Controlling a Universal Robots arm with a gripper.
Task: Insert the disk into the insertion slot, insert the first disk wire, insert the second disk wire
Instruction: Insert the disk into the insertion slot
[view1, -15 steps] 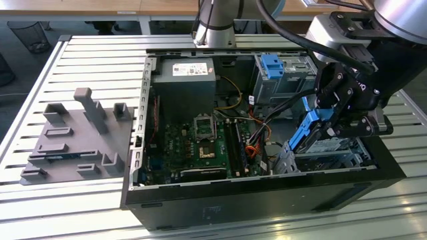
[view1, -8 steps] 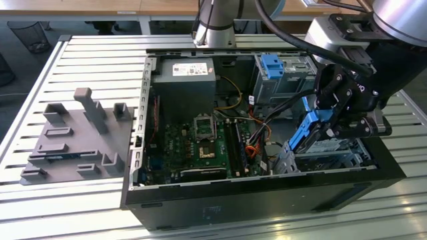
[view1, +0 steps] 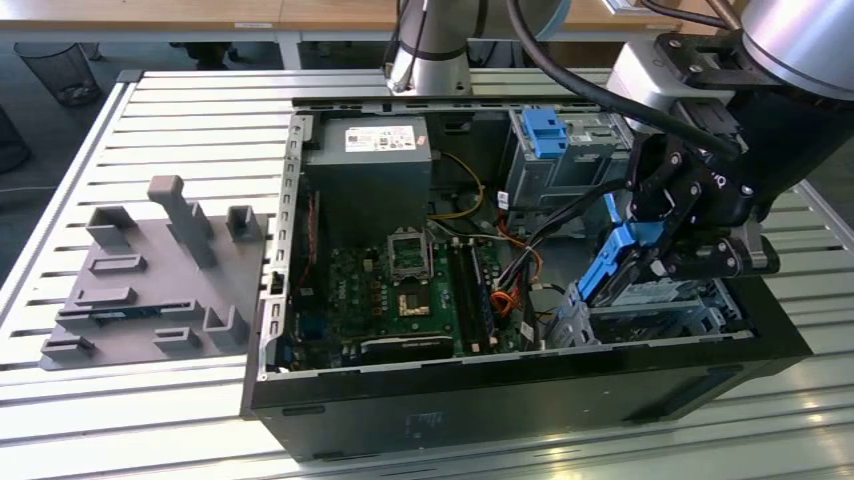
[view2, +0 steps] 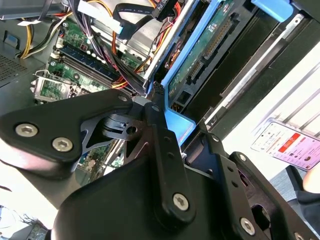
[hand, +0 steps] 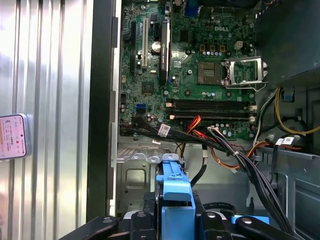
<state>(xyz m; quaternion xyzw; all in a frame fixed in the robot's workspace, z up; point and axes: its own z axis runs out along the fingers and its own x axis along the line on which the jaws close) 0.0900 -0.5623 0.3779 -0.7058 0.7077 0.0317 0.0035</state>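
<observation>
— Where's the disk (view1: 615, 262)?
— Tilted just over the slot (view1: 663, 302), inside the case (view1: 507, 400), beside the motherboard (view1: 400, 290).
— Jaws?
— The gripper (view1: 650, 262) has its jaws pinching the disk's blue frame; cables (view1: 514, 262) lie loose alongside.

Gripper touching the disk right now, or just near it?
Touching. In the second wrist view the gripper presses against the blue frame of the disk with no gap; in the first wrist view the gripper flanks that frame on both sides.

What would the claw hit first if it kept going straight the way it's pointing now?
Most likely the insertion slot: the claw, shut on the disk, points down at that metal cage. Depth is unclear.
</observation>
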